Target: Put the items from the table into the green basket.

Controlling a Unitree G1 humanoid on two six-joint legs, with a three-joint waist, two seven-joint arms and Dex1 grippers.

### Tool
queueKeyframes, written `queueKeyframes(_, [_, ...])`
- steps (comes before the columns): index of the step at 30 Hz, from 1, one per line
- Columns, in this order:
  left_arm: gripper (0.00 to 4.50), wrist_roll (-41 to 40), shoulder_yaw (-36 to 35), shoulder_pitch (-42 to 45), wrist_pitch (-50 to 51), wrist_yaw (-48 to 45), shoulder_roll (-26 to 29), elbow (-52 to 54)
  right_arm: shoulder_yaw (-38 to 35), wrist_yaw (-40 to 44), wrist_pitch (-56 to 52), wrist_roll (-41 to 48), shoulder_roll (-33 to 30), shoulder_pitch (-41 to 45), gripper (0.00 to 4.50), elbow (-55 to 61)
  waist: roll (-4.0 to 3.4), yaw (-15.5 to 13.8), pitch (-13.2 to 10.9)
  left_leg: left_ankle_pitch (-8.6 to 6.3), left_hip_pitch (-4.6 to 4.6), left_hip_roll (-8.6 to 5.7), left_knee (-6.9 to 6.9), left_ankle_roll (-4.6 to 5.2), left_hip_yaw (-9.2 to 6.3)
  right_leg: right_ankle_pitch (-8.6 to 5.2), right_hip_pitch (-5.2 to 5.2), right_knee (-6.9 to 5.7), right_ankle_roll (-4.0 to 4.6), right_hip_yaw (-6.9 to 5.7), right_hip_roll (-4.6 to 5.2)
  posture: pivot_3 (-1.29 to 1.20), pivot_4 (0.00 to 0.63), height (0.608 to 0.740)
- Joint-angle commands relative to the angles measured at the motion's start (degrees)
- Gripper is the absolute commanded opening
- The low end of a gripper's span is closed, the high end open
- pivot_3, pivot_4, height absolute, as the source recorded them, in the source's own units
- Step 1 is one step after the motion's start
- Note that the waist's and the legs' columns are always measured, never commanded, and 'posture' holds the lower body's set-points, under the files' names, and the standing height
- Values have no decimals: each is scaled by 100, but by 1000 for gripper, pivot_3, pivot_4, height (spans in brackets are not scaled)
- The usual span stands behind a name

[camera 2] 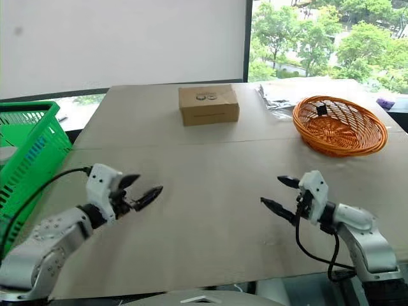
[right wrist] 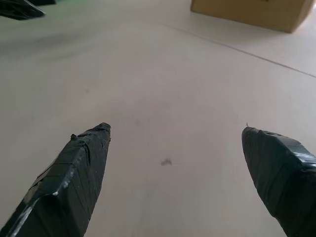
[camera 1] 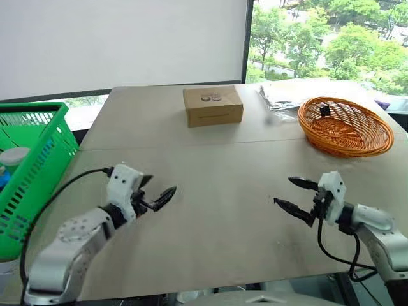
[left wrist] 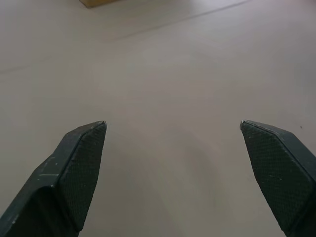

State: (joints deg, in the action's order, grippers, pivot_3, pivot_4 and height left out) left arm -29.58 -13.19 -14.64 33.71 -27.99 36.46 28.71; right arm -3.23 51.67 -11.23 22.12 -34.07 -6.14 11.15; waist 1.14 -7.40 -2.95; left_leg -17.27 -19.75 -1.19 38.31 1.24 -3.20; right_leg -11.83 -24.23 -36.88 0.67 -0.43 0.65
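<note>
The green basket (camera 1: 39, 153) stands off the table's left edge. Inside it I see the pale round end of a cylinder (camera 1: 14, 155), one of the items, its body hidden behind the lattice wall. A blue item is also in view, just below it. My left gripper (camera 1: 159, 186) hovers open and empty just above the table (camera 1: 217, 191), at the front left, pointing inward. At the front right my right gripper (camera 1: 284, 191) is also open and empty, facing it. Each wrist view shows bare tabletop between its own gripper's fingers: left gripper (left wrist: 173, 126), right gripper (right wrist: 175, 128).
A brown cardboard box (camera 1: 213, 106) sits at the back middle of the table, beyond the seam. An orange wicker basket (camera 1: 345, 125) stands at the back right, with crumpled clear wrap (camera 1: 277, 97) to its left. The table's front edge runs just below both arms.
</note>
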Motion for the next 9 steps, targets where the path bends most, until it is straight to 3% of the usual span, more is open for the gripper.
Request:
queueKeyframes(1, [4463, 279, -1, -282, -434, -77, -107, 134, -305, -55, 432, -91, -35, 156, 4500, -187, -28, 61, -19, -1, 36, 5, 0, -1, 1, -3, 43, 4, 0, -4, -6, 154, 13, 740])
queueKeyframes(3, [4463, 187, -89, -366, -540, -51, -308, 223, -322, -11, 512, -102, -50, 191, 4500, -291, -41, 125, -32, -3, 87, 11, -1, -2, 13, -4, 84, 8, -1, -4, -8, 154, 13, 740])
queueKeyframes(9, [4463, 319, -44, -605, -720, -83, -536, 296, -269, 179, 712, -135, -27, 367, 4500, -662, -44, 210, -31, -4, 92, 11, -3, 2, 13, -5, 83, 8, -2, -2, -13, 164, 9, 740])
